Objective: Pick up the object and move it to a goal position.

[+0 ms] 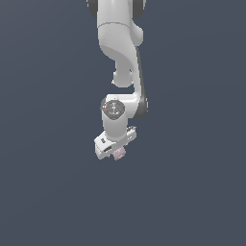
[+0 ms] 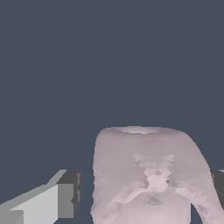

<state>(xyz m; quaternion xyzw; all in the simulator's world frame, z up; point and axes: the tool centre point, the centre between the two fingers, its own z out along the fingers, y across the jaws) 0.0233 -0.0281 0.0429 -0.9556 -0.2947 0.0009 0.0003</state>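
1 arm, pointing down. Object [image 1: 119,153] sits between the jaws of the gripper [image 1: 116,153]. Wrist view: object [image 2: 148,179] fills the gap, 1 finger [image 2: 65,197] shows a slit beside it, so cannot tell if clamped. Probably straddling it to grasp.

Bare simulated void, flat slate backdrop

You find no text, label, brand, number or sign that can be read in either view. The arm [image 1: 117,57], the gripper [image 1: 116,150] and the object [image 2: 146,175] bear no legible marks; the grey ground is plain.
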